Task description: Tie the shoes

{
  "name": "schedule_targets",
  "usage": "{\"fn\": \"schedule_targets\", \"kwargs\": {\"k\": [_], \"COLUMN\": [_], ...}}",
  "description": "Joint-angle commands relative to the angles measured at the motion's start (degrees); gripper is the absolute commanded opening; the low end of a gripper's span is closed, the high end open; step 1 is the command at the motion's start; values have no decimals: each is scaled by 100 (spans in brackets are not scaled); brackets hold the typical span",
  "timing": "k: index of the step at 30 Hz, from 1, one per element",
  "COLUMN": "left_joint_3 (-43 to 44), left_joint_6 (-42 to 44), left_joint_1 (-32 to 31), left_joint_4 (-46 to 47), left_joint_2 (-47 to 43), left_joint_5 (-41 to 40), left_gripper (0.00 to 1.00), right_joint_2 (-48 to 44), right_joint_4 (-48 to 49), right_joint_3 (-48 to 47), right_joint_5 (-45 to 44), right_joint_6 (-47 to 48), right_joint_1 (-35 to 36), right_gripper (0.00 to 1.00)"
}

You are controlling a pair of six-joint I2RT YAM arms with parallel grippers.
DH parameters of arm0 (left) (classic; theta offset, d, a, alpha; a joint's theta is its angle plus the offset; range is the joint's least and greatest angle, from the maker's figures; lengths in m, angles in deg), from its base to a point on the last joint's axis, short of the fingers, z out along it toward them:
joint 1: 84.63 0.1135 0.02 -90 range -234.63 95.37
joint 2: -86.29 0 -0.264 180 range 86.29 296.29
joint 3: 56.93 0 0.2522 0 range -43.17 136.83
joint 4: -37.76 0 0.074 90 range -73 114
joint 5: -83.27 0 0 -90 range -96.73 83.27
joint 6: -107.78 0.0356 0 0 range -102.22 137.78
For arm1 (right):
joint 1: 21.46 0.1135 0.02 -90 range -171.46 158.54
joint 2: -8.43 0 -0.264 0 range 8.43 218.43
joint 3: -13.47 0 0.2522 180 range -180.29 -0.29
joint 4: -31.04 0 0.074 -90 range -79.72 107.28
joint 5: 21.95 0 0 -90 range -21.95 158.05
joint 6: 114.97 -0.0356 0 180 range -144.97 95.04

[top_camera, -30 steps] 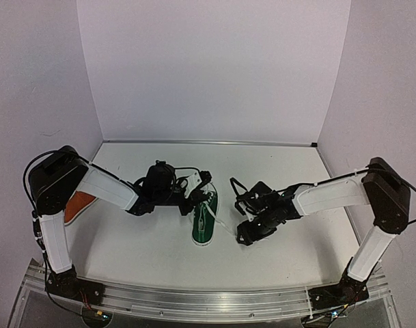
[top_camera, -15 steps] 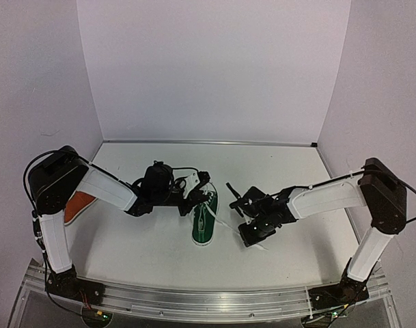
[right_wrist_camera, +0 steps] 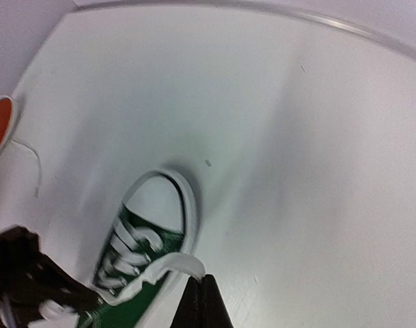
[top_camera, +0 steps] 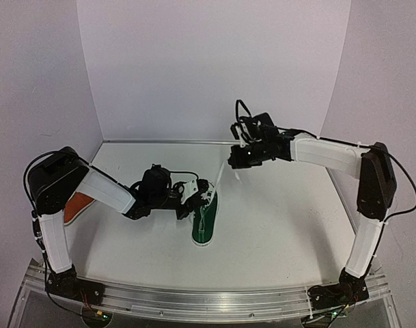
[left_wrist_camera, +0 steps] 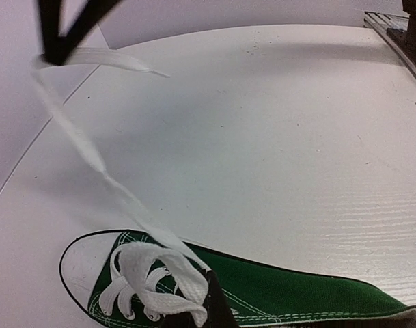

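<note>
The dark green shoe (top_camera: 205,222) lies near the table's middle, toe toward the back wall. My left gripper (top_camera: 197,195) sits low at its lacing, shut on a white lace loop (left_wrist_camera: 160,270). My right gripper (top_camera: 233,162) hangs high above the table, behind and right of the shoe. It is shut on the end of the other lace strand (left_wrist_camera: 91,154), which runs taut from the eyelets up to it. In the right wrist view the lace end (right_wrist_camera: 170,263) curls out of the shut tips (right_wrist_camera: 202,281). The orange-red shoe (top_camera: 74,207) lies far left, partly behind the left arm.
White walls close in the table (top_camera: 276,225) at the back and both sides. The right arm's forearm (top_camera: 327,154) stretches across the back right. A metal rail (top_camera: 208,301) runs along the near edge.
My right gripper closed on the lace beside the shoe, then rose up and back, pulling the strand taut. The left gripper stayed by the lacing, edging slightly nearer.
</note>
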Motion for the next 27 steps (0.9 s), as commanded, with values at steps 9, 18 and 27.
{"fn": "schedule_targets", "kwargs": {"k": [9, 18, 27], "left_joint_3": [-74, -50, 21], "left_joint_6": [859, 808, 734], "left_joint_1": [-145, -148, -146], "left_joint_4": [-116, -122, -53], "left_joint_2": [-387, -331, -237], "left_joint_5": [-106, -139, -168], "left_gripper": [0, 0, 0], "right_joint_2": [2067, 464, -594], "right_joint_4": [-302, 312, 1772], "right_joint_3": [-2730, -645, 1485], "right_joint_5": [2043, 2101, 2678], "right_joint_6": [51, -136, -1078], "right_joint_1": [577, 200, 150], "right_gripper": [20, 54, 54]}}
